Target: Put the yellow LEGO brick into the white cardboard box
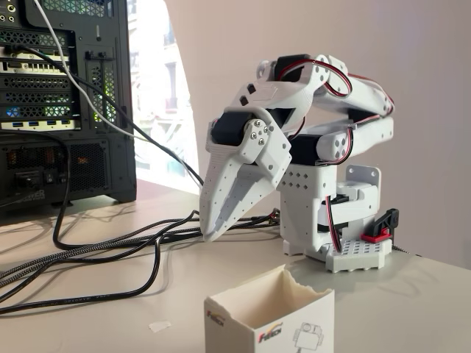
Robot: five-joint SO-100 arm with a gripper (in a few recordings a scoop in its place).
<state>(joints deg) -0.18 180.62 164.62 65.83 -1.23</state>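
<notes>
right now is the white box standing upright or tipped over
Upright. The white cardboard box stands on its base on the table, torn open rim facing up, logo side vertical toward the camera. Its bottom edge is cropped.

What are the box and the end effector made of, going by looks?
The white cardboard box: thin matte card, judging by its torn, uneven rim and the print on its side. The end effector: probably 3D-printed white plastic, matte, with rows of small holes in its finger and metal-looking screws near the pivot. Layer lines are too fine to confirm. Its fingers look closed with nothing between them.
</notes>
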